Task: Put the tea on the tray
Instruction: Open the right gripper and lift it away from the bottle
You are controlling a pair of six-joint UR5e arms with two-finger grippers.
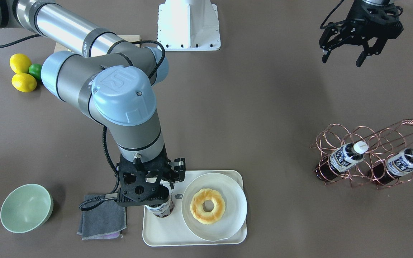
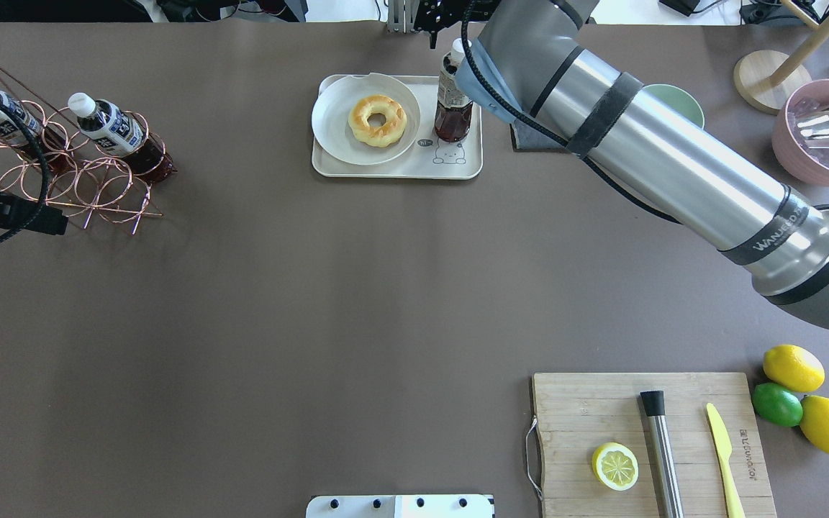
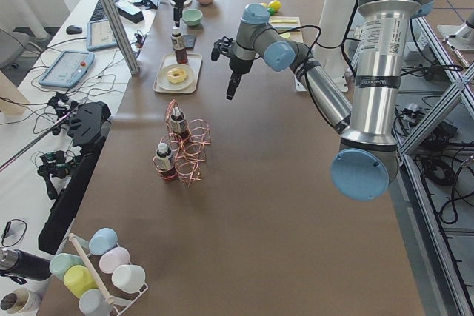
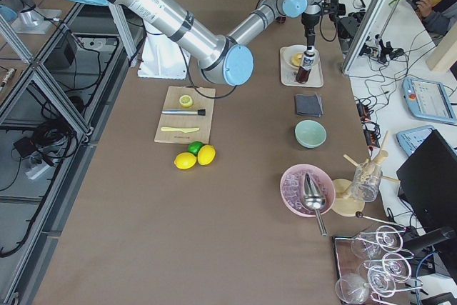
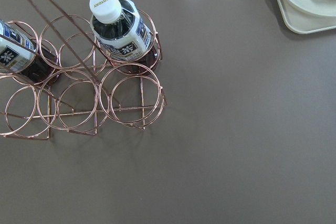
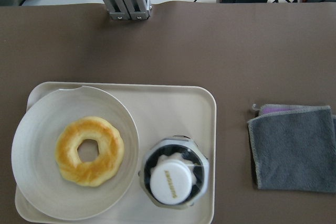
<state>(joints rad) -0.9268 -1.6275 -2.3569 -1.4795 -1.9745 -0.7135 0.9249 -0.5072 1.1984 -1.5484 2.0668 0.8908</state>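
One tea bottle (image 1: 160, 210) with a white cap stands upright on the cream tray (image 1: 163, 233), next to a round plate (image 1: 235, 193) that holds a doughnut (image 1: 207, 206). The overhead view shows the bottle (image 2: 452, 108) on the tray (image 2: 393, 169) by the bear drawing. My right gripper (image 1: 151, 200) hangs just above the bottle's cap and looks open; its fingers are mostly hidden. The right wrist view looks straight down on the cap (image 6: 175, 178). My left gripper (image 1: 341, 61) is open and empty, high above the table. Two more tea bottles (image 1: 346, 156) (image 1: 405, 161) lean in a copper wire rack (image 1: 364, 138).
A grey cloth (image 1: 102, 218) and a green bowl (image 1: 26, 208) lie beside the tray. Lemons and a lime (image 1: 22, 73) sit by the wooden cutting board (image 2: 601, 410). A pink bowl (image 2: 825, 129) stands at the overhead view's right edge.
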